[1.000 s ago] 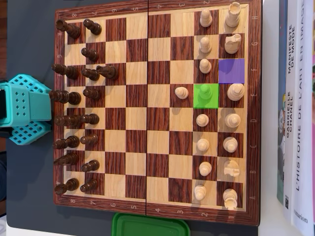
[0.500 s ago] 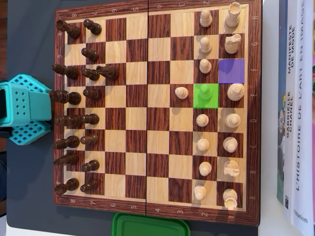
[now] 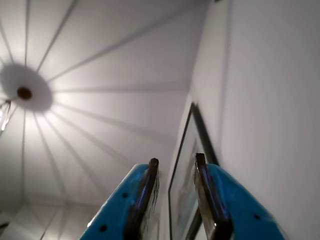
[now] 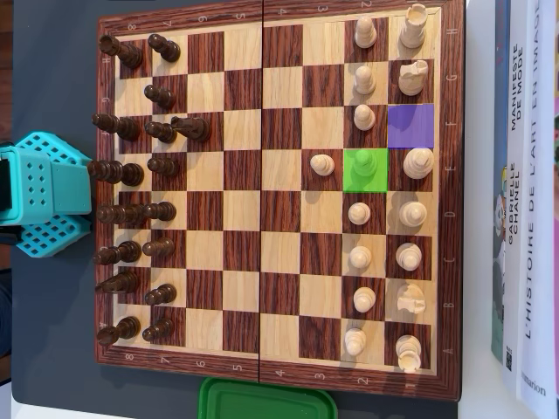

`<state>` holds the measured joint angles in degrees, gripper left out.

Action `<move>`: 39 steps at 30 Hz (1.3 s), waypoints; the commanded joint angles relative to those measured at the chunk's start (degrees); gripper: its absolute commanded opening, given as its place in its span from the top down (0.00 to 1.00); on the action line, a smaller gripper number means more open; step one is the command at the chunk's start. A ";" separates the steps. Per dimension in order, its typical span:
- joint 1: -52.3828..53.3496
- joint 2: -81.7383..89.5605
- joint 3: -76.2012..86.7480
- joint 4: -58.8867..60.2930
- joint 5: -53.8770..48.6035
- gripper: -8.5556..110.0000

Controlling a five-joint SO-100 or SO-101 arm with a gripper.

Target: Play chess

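Up top: your gripper (image 3: 175, 162) faces the ceiling, fingers slightly apart, empty.
Board: chessboard (image 4: 279, 367) lies well away, untouched.

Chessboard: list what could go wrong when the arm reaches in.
The pincer points at the ceiling in the wrist view, so it has no sight of the chessboard. Reaching the green square may topple the crowded dark pieces by the arm's base, or the neighbouring light pawn.

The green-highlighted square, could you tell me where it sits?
In the overhead view, the green square lies right of centre, between the advanced light pawn and a light piece.
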<state>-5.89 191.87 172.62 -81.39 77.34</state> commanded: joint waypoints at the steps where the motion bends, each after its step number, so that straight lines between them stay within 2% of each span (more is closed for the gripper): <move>1: 0.09 0.00 1.58 -4.92 -0.18 0.83; 13: 0.09 0.00 8.35 -21.88 -0.35 0.83; 39: -0.18 -0.09 8.35 -21.97 -0.09 0.83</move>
<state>-6.06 191.87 179.82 -103.18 77.34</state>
